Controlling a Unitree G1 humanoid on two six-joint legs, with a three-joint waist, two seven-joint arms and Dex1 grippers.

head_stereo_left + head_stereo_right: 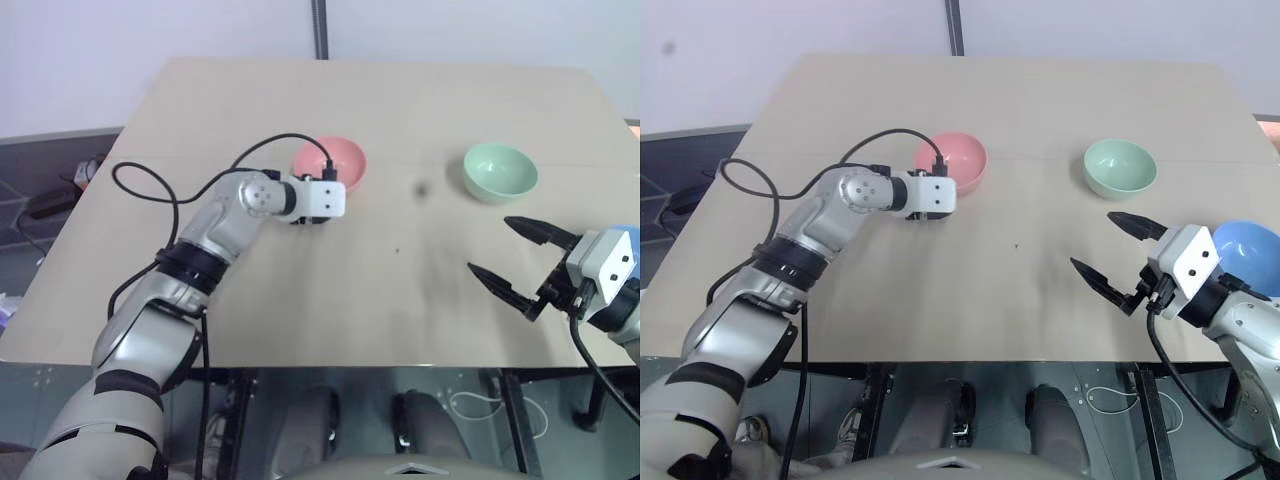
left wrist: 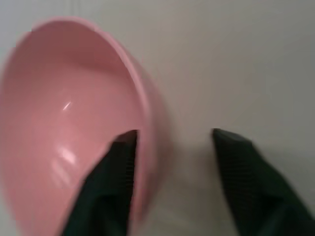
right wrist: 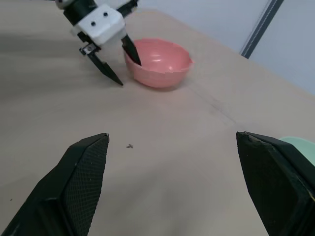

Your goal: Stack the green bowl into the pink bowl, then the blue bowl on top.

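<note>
While the pink bowl (image 3: 158,63) sits upright on the worktop (image 1: 400,290), the left tool (image 3: 119,63) straddles its near rim: one black finger (image 2: 110,187) reaches inside the bowl and the other finger (image 2: 246,187) stands outside on the bare worktop, with the bowl's wall between them. The fingers are partly spread with a clear gap, and the inner finger lies close against the wall, though the pictures do not settle whether the two are actually pinching it. The bowl lies directly at this tool's tips, on the side away from the robot.

The right tool (image 1: 1118,257) hovers over the near right part of the worktop with its two fingers spread wide and nothing between them. It points toward the middle of the worktop, toward the left tool and the pink bowl, which are well apart from it.

The green bowl (image 1: 1120,167) stands upright beyond the right tool, near its upper fingertip but not touching; in the right wrist view only a sliver of its mint rim peeks out beside one finger. The blue bowl (image 1: 1247,256) sits just behind the right tool's white housing, at the right edge of the worktop, partly hidden by the wrist.

All three bowls are separate, none stacked.
</note>
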